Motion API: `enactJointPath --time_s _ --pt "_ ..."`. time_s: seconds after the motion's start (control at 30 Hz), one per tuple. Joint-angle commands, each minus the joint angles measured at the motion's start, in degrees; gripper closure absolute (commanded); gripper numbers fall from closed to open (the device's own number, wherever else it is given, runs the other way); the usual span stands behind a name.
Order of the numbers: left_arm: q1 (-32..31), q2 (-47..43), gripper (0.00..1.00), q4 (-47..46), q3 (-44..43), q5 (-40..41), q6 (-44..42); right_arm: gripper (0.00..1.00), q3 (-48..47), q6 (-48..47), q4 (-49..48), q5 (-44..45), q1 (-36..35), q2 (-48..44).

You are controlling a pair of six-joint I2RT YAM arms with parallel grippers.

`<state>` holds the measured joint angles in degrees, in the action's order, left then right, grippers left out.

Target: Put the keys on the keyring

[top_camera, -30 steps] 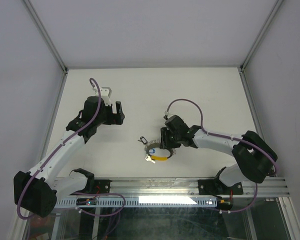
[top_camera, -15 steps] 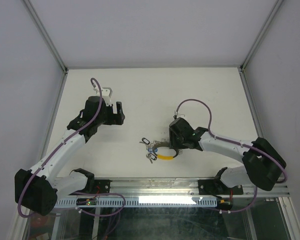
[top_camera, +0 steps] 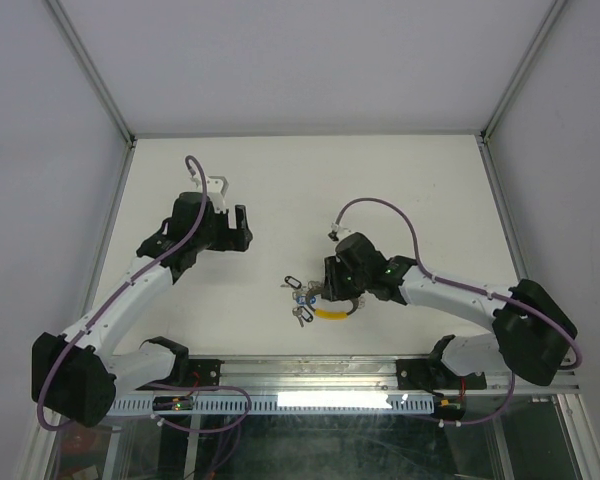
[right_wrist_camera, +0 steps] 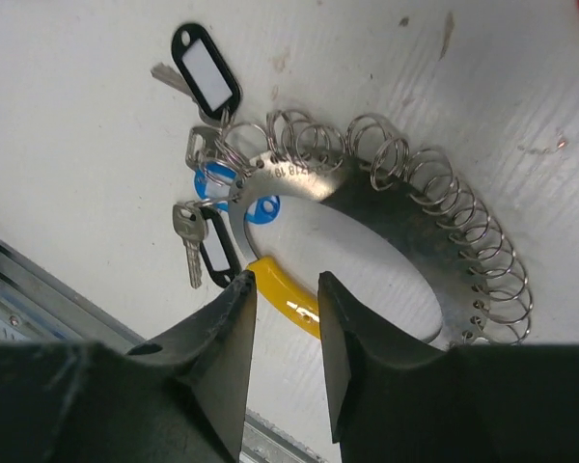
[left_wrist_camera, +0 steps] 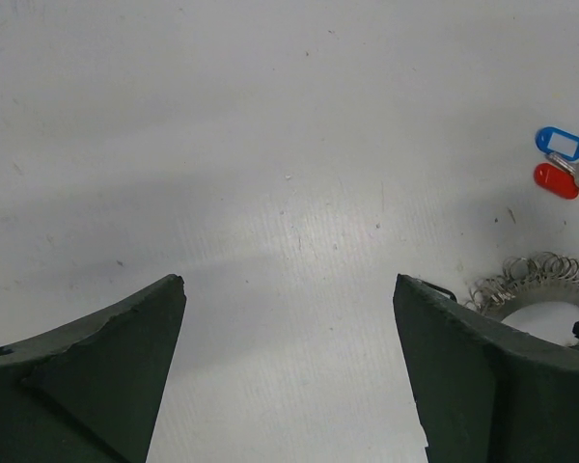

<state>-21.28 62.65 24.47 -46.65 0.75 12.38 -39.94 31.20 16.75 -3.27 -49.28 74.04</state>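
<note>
Left gripper (left_wrist_camera: 289,282) hangs wide open and empty over the table (top_camera: 400,180), well left of the keys (right_wrist_camera: 187,230). The keys touch the keyring (right_wrist_camera: 367,207), which lies near the front edge. Right gripper (right_wrist_camera: 282,294) is narrowly open above the keyring, not gripping it.

The left arm (top_camera: 130,295) stretches forward from its base, the left end effector (top_camera: 237,228) turned to the right, its fingers (left_wrist_camera: 125,357) spread wide with nothing between them. The right arm (top_camera: 450,295) bends inward toward centre, wrist tipped down. The right end effector (top_camera: 332,292) points left, fingers (right_wrist_camera: 222,357) close together, only a narrow gap showing.
</note>
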Motion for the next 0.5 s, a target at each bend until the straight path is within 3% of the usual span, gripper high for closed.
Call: enactJointPath --time_s 0.0,0.47 --pt "0.18 0.62 0.13 -1.35 -0.80 -2.78 -0.74 0.66 -0.79 3.19 0.39 0.51 -0.65 1.83" --pt "-2.77 2.26 0.13 -2.21 -1.78 -2.31 0.31 0.60 3.03 9.78 3.71 7.36 0.00 0.79"
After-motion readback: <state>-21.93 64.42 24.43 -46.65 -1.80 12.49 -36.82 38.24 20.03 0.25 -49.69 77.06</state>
